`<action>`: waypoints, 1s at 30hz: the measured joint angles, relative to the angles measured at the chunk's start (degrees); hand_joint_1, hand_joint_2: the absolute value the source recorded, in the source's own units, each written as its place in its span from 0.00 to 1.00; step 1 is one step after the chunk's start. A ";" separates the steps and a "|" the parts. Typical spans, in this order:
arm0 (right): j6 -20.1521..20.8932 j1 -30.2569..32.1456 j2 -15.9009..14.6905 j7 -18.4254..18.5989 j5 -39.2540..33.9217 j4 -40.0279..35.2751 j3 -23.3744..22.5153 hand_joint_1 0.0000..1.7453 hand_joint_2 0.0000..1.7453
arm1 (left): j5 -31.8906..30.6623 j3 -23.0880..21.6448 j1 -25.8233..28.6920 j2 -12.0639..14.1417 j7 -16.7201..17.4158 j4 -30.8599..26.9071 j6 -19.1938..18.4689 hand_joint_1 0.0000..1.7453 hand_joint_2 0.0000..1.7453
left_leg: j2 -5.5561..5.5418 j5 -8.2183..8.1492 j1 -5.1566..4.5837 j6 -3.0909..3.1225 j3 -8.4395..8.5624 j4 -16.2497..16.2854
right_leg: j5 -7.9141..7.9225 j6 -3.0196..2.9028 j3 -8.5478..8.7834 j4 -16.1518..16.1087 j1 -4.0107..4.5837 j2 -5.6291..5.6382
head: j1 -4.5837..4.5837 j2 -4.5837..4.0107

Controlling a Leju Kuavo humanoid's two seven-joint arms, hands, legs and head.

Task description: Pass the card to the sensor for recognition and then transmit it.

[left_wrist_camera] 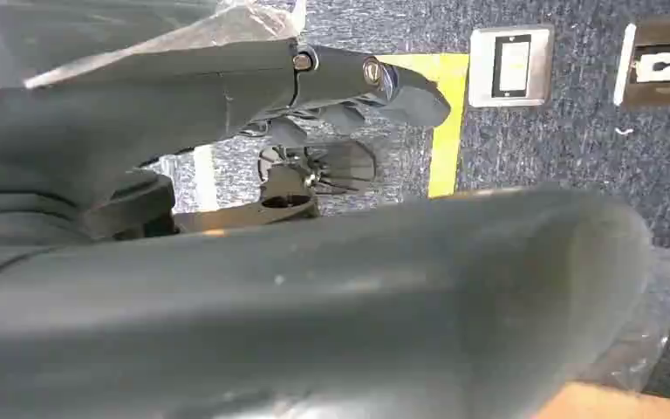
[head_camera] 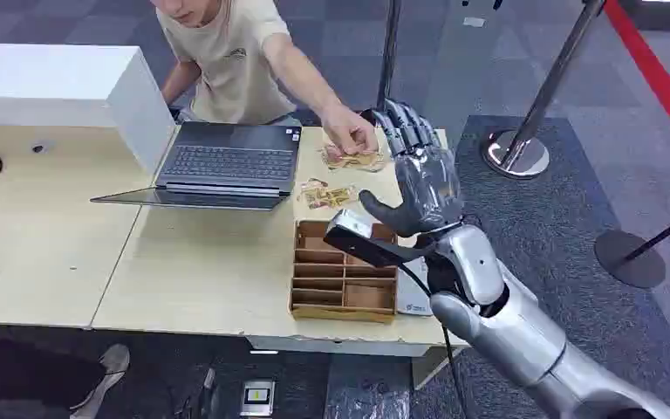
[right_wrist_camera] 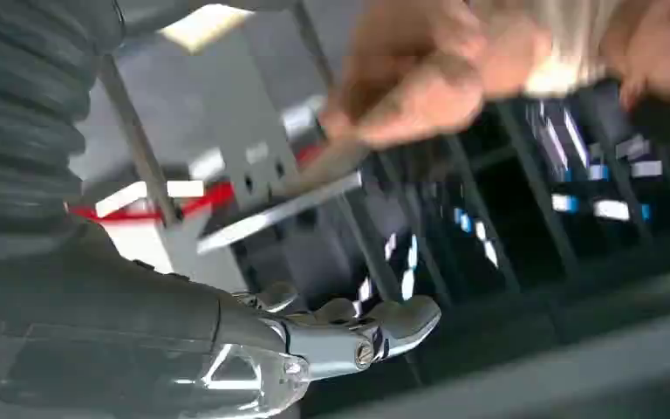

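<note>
My right hand (head_camera: 423, 179) is raised over the table's right end, its fingers spread and nothing in it. Just beyond its fingertips a person's hand (head_camera: 349, 133) holds a patterned card (head_camera: 355, 160) up above the table. A second patterned card (head_camera: 325, 195) lies nearer the laptop. In the right wrist view the person's hand (right_wrist_camera: 419, 83) pinches a thin pale card (right_wrist_camera: 279, 209) seen edge-on, a little way from my fingers (right_wrist_camera: 397, 325). A small white device (head_camera: 414, 301) sits at the table's near right corner. My left hand (left_wrist_camera: 314, 288) hangs over the floor, holding nothing.
A wooden compartment tray (head_camera: 343, 272) stands below my right hand. An open laptop (head_camera: 227, 166) and a white box (head_camera: 52, 87) sit to the left. The person sits behind the table. Stanchion bases (head_camera: 515, 153) (head_camera: 630, 258) stand on the carpet to the right.
</note>
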 joint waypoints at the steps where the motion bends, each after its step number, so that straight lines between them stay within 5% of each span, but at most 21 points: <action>1: -1.27 0.09 -0.02 0.13 1.71 0.15 0.28 0.00 1.00 | -0.04 0.00 -0.03 0.00 0.13 0.00 -0.11 0.00 0.00 | 0.00 0.00 0.00 0.00 0.00 0.00 | 0.00 0.00 0.00 0.00 0.00 0.00 | 0.00 0.00; 12: -6.50 2.16 0.13 0.20 5.58 0.77 1.01 0.00 1.00 | -0.33 0.00 -0.23 0.00 0.28 0.00 -0.29 0.00 0.00 | 0.00 0.00 0.00 0.00 0.00 0.00 | 0.00 0.00 0.00 0.00 0.00 0.00 | 0.00 0.00; 13: -6.50 2.25 0.18 -0.02 5.49 0.77 0.98 1.00 1.00 | -0.42 0.00 -0.23 0.00 0.28 0.00 -0.29 0.00 0.00 | 0.00 0.00 0.00 0.00 0.00 0.00 | 0.00 0.00 0.00 0.00 0.00 0.00 | 0.00 0.00; 30: -6.39 2.87 0.66 -1.20 4.82 0.74 0.83 1.00 1.00 | -0.48 0.00 -0.30 0.00 0.26 0.00 -0.29 0.00 0.00 | 0.00 0.00 0.00 0.00 0.00 0.00 | 0.00 0.00 0.00 0.00 0.00 0.00 | 0.00 0.00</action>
